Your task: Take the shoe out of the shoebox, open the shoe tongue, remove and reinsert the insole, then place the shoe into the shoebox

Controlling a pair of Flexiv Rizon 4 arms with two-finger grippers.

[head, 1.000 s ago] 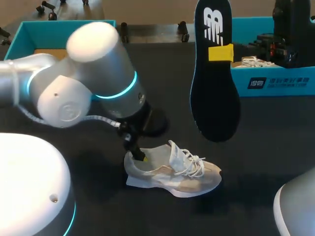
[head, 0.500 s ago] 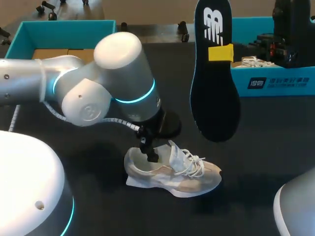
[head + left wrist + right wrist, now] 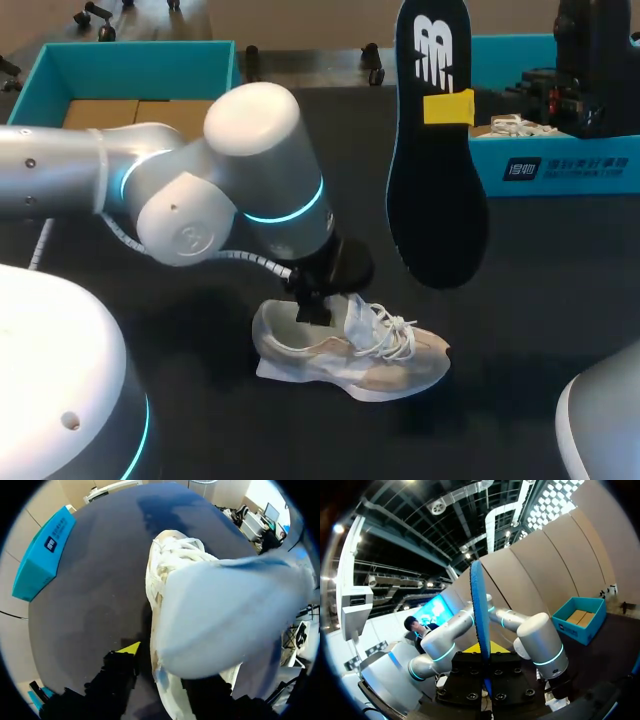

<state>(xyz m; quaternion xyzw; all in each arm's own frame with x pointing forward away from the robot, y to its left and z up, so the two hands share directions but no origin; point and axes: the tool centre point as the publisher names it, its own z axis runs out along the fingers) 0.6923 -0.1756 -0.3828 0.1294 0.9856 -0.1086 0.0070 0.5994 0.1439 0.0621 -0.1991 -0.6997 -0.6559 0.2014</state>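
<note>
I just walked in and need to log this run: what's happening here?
The right gripper holds the black insole upright in the air above the table. The pale sneaker stands on the table, outside the teal shoeboxes, with the left gripper down at its opening. The insole is not yet back in.

Insole (image 3: 437, 150), black, held upright: big white two-letter logo printed at its upper end, only mark on it that stands out clearly

Shoebox (image 3: 555, 165), teal, right side of head view: dark label on front wall, two white characters on it plus two lines of dark characters beside it, too small to make out

Left wrist view: teal box (image 3: 42, 555) to the left of the shoe, dark label with white marks on its side wall, not legible

Right wrist view: open teal box (image 3: 580, 617), small dark label with white mark on its side wall, not legible; insole seen edge-on here, logo hidden
</note>
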